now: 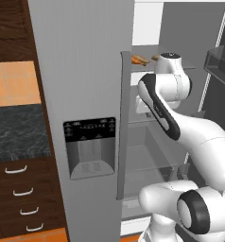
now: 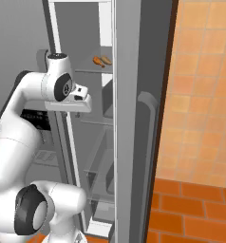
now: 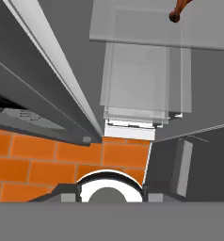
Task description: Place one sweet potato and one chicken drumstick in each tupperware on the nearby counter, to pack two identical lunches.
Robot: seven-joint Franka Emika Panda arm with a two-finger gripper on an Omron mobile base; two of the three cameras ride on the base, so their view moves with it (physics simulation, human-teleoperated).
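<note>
The grey fridge (image 1: pixel 81 94) stands open, its shut door panel with the dispenser (image 1: pixel 90 147) at nine o'clock of the white arm (image 1: pixel 180 123). The dark marbled desk (image 1: pixel 17 132) lies at far nine o'clock, above brown drawers (image 1: pixel 22 198). Orange-brown food (image 1: pixel 140 59) rests on the upper glass shelf (image 2: pixel 93 69), at twelve o'clock. Whether the hand (image 2: pixel 79 97) is spread, I cannot tell.
</note>
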